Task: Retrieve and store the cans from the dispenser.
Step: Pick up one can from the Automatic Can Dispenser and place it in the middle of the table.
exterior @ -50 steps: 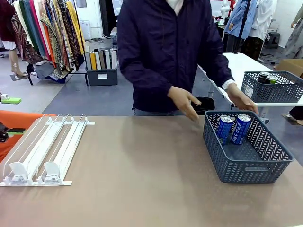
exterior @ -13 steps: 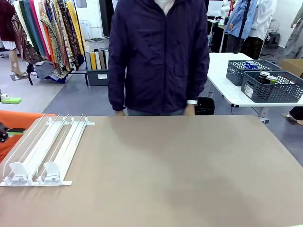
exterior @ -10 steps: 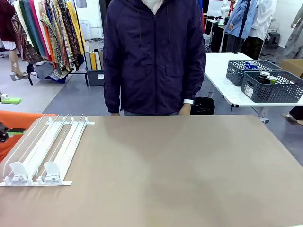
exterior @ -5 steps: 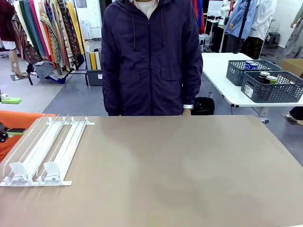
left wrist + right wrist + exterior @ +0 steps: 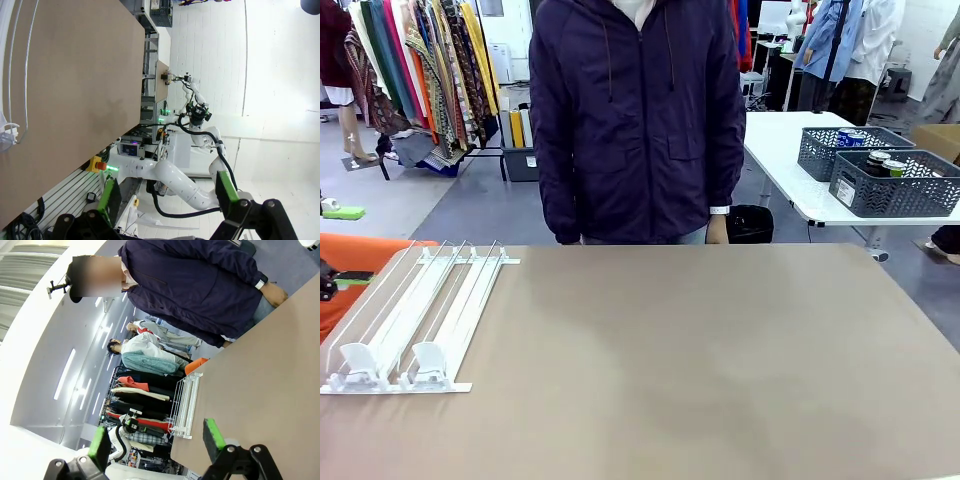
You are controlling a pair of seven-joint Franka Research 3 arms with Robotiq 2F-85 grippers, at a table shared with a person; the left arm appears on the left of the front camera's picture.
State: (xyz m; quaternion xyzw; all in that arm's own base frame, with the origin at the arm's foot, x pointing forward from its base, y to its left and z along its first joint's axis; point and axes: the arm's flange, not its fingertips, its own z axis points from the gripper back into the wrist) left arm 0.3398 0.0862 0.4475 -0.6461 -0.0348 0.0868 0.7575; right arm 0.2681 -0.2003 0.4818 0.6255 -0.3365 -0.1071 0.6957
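The white dispenser lies at the table's left, its two pusher blocks at the near end. It also shows in the right wrist view as the dispenser, and in the left wrist view as rails at the picture's left edge. Blue cans and black cans stand in two grey baskets on a white side table at the far right. My left gripper is open in the air beside the table, nothing between its green pads. My right gripper is open too, off the table's edge.
A person in a dark jacket stands at the table's far edge, arms down, one hand by the edge. The grey baskets sit on the side table. The brown tabletop spreads right of the dispenser. Clothes racks stand behind.
Five seconds ago the person held a grey basket with two blue cans on the table's right side; it now stands on the side table. The person has straightened up. Neither gripper moved.
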